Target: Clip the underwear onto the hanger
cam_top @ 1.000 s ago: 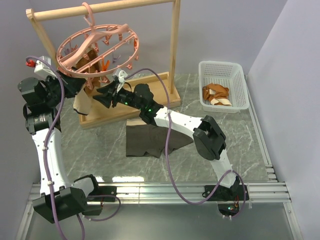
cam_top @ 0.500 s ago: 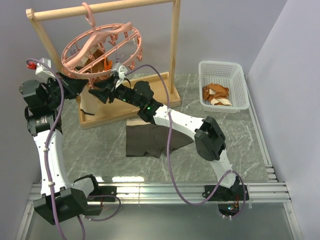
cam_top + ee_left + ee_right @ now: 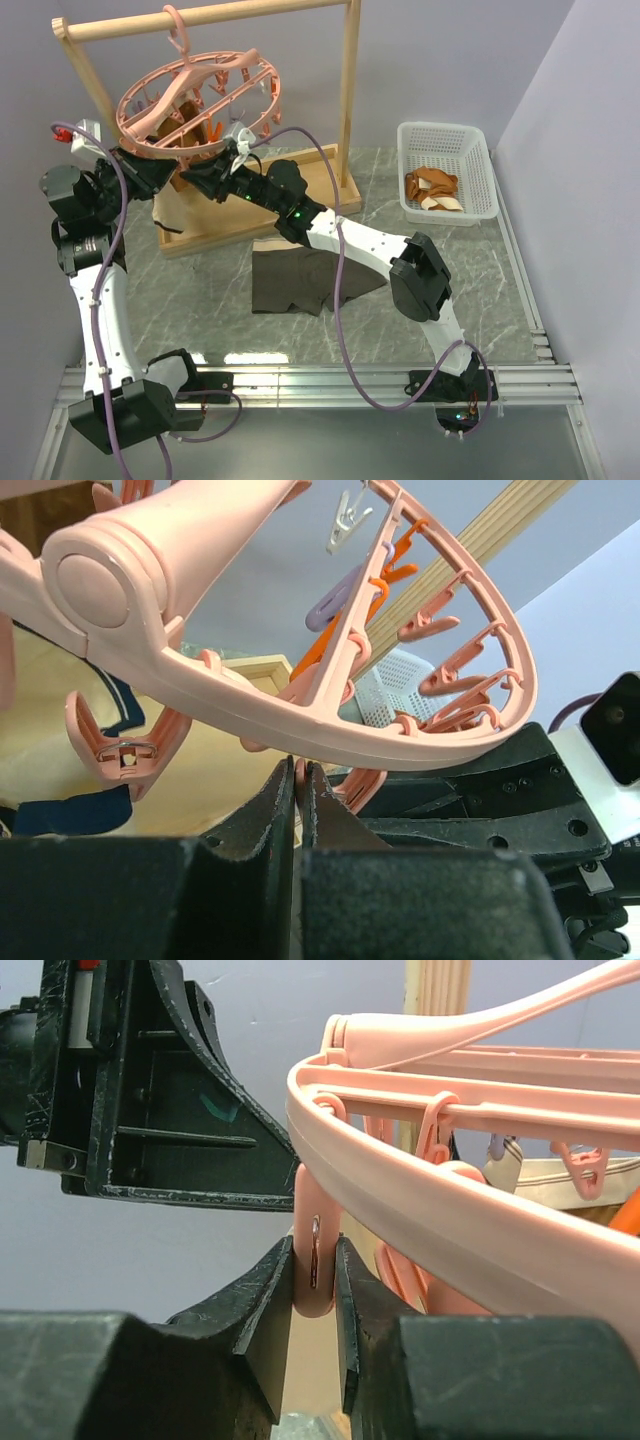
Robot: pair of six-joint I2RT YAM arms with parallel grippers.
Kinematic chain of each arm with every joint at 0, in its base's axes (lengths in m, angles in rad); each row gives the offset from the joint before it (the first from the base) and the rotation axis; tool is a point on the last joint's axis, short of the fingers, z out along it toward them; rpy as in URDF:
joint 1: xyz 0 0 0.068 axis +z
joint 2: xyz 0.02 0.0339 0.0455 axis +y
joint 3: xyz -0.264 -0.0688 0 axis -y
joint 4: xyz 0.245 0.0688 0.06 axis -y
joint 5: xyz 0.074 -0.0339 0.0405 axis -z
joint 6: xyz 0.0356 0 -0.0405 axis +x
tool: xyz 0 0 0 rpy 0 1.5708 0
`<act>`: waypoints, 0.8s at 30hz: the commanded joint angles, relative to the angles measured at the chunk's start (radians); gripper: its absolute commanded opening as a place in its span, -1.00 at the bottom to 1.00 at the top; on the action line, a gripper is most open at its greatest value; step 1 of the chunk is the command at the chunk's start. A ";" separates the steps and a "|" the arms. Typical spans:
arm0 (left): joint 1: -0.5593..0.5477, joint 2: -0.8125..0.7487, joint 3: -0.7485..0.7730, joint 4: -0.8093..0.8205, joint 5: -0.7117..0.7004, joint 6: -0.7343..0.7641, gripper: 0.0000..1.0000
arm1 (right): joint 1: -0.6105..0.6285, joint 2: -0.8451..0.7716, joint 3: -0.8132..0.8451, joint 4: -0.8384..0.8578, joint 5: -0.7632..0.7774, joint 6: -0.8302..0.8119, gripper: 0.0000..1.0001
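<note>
One basket (image 3: 487, 180) right; wooden rack (image 3: 350, 100) (holding hanger (image 3: 170, 92)) behind underwear (image 3: 290, 280).

- hanger (image 3: 450, 1220): smooth salmon plastic, slight sheen
- underwear (image 3: 295, 282): matt dark cloth
- rack (image 3: 351, 100): bare pale wood, visible grain
- table (image 3: 480, 290): glossy grey marbled surface

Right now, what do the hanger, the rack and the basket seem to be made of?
Hanger: salmon-pink moulded plastic, smooth with a slight sheen. Rack: pale unpainted wood, probably; grain lines show. Basket: white plastic, likely, with a perforated mesh wall.
</note>
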 commanded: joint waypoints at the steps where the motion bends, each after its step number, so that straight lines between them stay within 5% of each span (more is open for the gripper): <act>1: -0.007 -0.040 -0.022 0.005 0.114 -0.032 -0.90 | 0.016 -0.014 0.053 0.006 -0.003 -0.012 -0.53; 3: -0.006 -0.048 -0.024 -0.001 0.103 -0.033 -0.79 | 0.018 -0.017 0.050 0.001 0.005 -0.020 -1.00; 4: -0.004 -0.051 -0.019 -0.030 0.086 -0.033 -0.47 | 0.018 -0.021 0.044 0.003 0.023 -0.023 -1.00; 9: 0.002 -0.106 -0.016 -0.038 0.051 -0.029 0.32 | 0.024 -0.029 0.038 -0.007 0.065 -0.055 -1.00; 24: -0.036 -0.077 -0.022 -0.012 -0.133 0.009 0.37 | 0.027 -0.041 0.030 -0.022 0.063 -0.085 -1.00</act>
